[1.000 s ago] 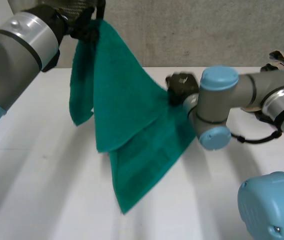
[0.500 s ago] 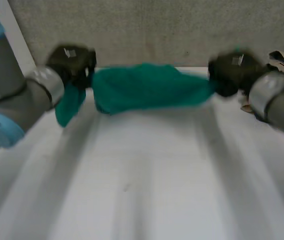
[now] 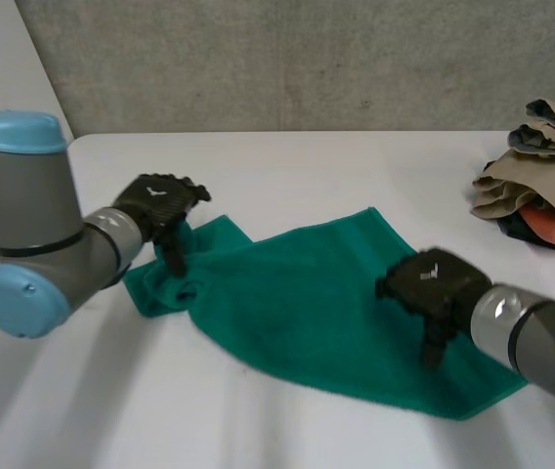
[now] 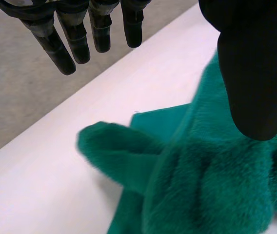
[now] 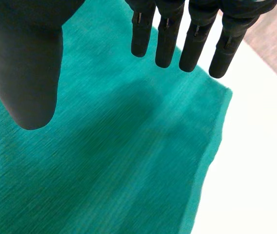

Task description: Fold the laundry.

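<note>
Lying spread on the white table, a green towel has 2 open hands over it.

The towel is mostly flat, with its corner nearest the left arm bunched into soft folds. The left hand is at that bunched corner; in its wrist view the fingers are straight and set well apart from the thumb, with nothing pinched between them. Whether the thumb touches the cloth cannot be told. The right hand is over the flat part of the towel near its right-side edge, fingers straight and side by side, thumb apart, holding nothing. A pile of clothes sits at the table's far right side, well apart from the towel.
</note>
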Robot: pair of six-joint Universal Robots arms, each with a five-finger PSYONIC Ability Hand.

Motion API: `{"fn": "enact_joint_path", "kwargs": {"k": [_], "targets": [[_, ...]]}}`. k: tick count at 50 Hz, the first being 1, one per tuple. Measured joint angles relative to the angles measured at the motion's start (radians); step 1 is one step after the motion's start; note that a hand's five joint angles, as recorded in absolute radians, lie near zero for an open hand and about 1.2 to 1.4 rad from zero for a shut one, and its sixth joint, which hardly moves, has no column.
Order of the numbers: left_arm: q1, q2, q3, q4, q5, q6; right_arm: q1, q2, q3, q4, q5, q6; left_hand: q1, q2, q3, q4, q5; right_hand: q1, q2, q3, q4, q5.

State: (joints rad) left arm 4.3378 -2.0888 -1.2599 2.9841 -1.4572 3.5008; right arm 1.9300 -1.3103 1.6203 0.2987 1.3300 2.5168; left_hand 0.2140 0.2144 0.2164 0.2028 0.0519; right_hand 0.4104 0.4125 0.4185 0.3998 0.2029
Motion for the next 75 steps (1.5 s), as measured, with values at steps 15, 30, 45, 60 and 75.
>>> {"fn": "enact_joint_path", "kwargs": {"k": [15,30,45,60,75], "targets": [[0.244,0.158,-0.241,0.02,0.08,-0.03,0.151,0.302,-0.454,-0.055,-0.043,-0.014,0.014,0.016,0.013,0.025,0.009,0.0,0.0,0.0,0.0,0.0],[0.22,-0.109,-0.105,-0.032,0.19,-0.084,0.189,0.493,-0.636,0.014,0.055,-0.018,0.57,0.551,0.549,0.565,0.539,0.0,0.0,0.0,0.0,0.0],[0.145,0.076,-0.031,-0.171,0.193,-0.087,0.155,0.586,-0.738,-0.196,-0.096,0.015,0.956,0.977,0.969,0.99,0.941,-0.142,-0.155,-0.167,-0.132,-0.145],[0.056,0.457,0.006,-0.231,0.174,0.059,0.196,0.915,-1.174,-0.138,-0.156,0.057,0.956,0.977,0.969,0.99,0.941,0.435,0.399,0.37,0.395,0.378],[0.073,0.152,0.396,0.011,-0.03,0.186,0.142,0.696,-1.359,-0.467,0.259,0.126,0.956,0.981,0.973,0.991,0.941,0.722,0.766,0.767,0.793,0.764]]}}
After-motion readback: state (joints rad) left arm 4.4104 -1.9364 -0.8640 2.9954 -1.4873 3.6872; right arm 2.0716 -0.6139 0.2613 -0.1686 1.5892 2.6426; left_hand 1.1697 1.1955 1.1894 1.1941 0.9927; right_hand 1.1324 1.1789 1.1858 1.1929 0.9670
